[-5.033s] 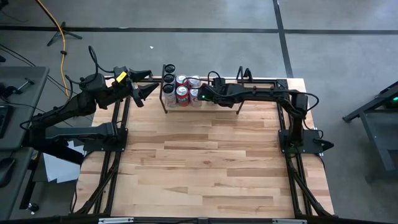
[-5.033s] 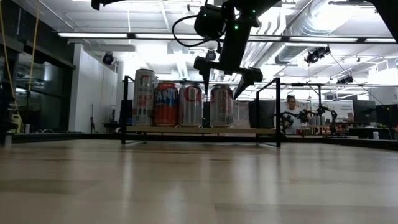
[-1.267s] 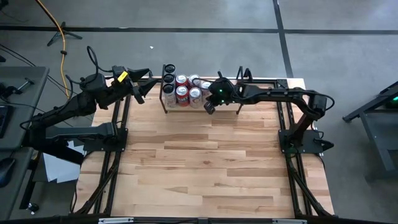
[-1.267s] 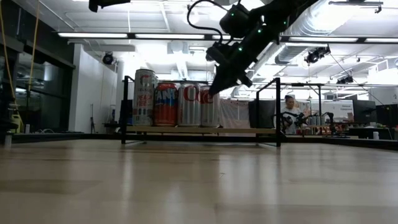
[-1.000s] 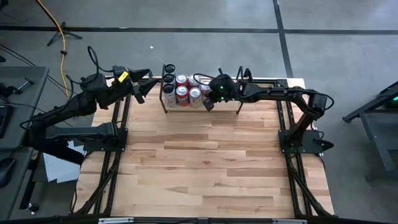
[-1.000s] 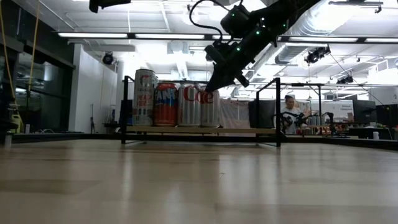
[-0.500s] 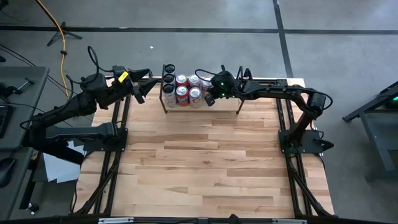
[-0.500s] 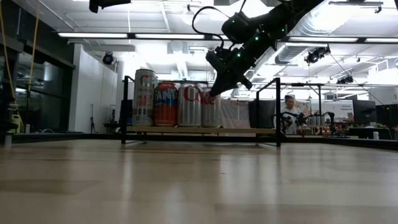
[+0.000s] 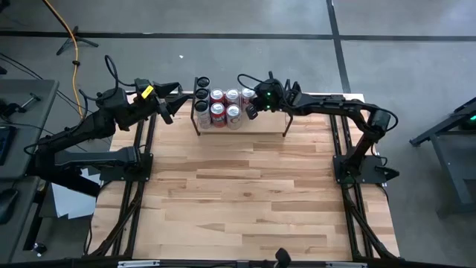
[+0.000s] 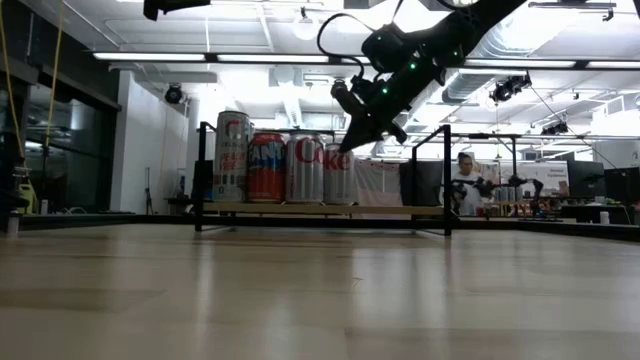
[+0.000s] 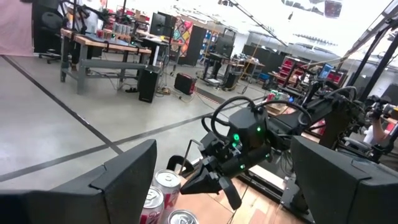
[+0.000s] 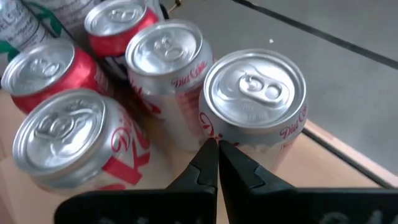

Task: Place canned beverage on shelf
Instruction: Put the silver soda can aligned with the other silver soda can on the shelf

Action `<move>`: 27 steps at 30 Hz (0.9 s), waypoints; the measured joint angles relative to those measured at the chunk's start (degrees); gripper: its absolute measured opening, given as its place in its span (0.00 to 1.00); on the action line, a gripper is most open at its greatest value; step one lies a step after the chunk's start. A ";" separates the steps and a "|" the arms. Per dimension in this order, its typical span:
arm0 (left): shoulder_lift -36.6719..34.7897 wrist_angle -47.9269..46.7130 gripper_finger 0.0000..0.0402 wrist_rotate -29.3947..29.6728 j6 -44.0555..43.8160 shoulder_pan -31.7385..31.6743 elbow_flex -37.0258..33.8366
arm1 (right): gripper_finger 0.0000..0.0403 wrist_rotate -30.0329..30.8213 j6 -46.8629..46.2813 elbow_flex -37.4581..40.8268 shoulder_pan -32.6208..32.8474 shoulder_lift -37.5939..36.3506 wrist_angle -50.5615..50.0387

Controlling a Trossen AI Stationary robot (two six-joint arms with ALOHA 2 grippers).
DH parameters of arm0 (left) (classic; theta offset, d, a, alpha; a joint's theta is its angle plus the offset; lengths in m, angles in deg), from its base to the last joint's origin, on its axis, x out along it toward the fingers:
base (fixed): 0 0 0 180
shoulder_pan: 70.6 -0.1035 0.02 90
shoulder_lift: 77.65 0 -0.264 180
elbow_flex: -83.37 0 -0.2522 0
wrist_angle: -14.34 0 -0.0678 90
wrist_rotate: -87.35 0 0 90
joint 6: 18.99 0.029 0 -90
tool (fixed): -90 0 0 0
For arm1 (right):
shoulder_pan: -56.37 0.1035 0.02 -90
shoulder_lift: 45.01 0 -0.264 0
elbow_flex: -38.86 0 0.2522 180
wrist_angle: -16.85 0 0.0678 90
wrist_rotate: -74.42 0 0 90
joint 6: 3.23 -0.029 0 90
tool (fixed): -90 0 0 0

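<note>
The right gripper, fingers pressed together, touched a silver Diet Coke can on the pale wooden shelf; the left gripper waited spread apart.

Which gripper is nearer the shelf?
Right. The right gripper, shut, hangs over the cans on the shelf; the left gripper, open, sits off its left end, above the table's back-left part.

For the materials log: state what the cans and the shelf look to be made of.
Cans: likely aluminium, with bright brushed silver tops, pull tabs and glossy printed walls. Shelf: pale wooden plank, seemingly matte, on thin black uprights that look like painted metal rod. The shut right gripper rests against one can.
</note>
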 joint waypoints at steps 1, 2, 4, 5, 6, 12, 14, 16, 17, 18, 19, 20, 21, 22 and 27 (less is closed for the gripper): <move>0.00 0.00 0.81 0.01 -0.04 0.00 0.00 | 0.00 0.02 0.15 0.00 -0.14 0.00 0.41; 0.00 0.00 0.81 -0.01 -0.09 0.00 0.00 | 0.00 0.02 0.15 0.00 -0.31 0.00 0.65; 0.00 0.00 0.81 -0.01 -0.09 0.00 0.00 | 0.00 0.00 0.20 0.00 -0.55 0.00 0.70; 0.00 0.00 0.81 0.01 -0.09 0.00 0.00 | 0.00 -0.02 0.55 0.00 -0.70 0.00 0.70; 0.00 0.00 0.81 0.01 -0.09 0.00 0.00 | 0.00 -0.02 0.67 0.00 -0.80 0.00 0.70; 0.00 0.02 0.81 0.01 -0.13 0.00 0.00 | 0.00 0.06 1.23 0.00 -1.61 0.00 1.00; 0.00 0.01 0.81 0.01 -0.13 0.00 0.00 | 0.00 0.04 1.20 0.00 -1.89 0.00 1.58; 0.00 0.00 0.81 0.01 -0.15 0.00 0.00 | 0.00 0.04 1.19 0.00 -2.19 0.00 2.44; 0.00 0.00 0.81 0.01 -0.15 0.00 0.00 | 0.00 0.04 1.24 0.00 -2.21 0.00 2.99; 0.00 0.01 0.81 0.01 -0.15 0.00 0.00 | 0.00 0.05 1.70 0.00 -2.23 0.00 3.52; 0.00 0.00 0.81 0.01 -0.16 0.00 0.00 | 0.00 0.08 2.17 0.00 -2.23 0.02 4.13; 0.00 0.00 0.81 0.01 -0.15 0.00 0.00 | 0.00 0.10 2.45 0.00 -2.23 0.02 4.88; 0.00 0.01 0.81 -0.01 -0.17 0.00 0.00 | 0.00 0.11 2.51 0.00 -2.23 0.02 5.42; 0.00 0.00 0.81 0.01 -0.20 0.00 0.00 | 0.00 0.11 2.44 0.00 -2.23 0.02 5.75; 0.00 0.02 0.81 0.01 -0.72 0.00 0.00 | 0.00 0.08 2.14 0.00 -2.21 0.04 7.14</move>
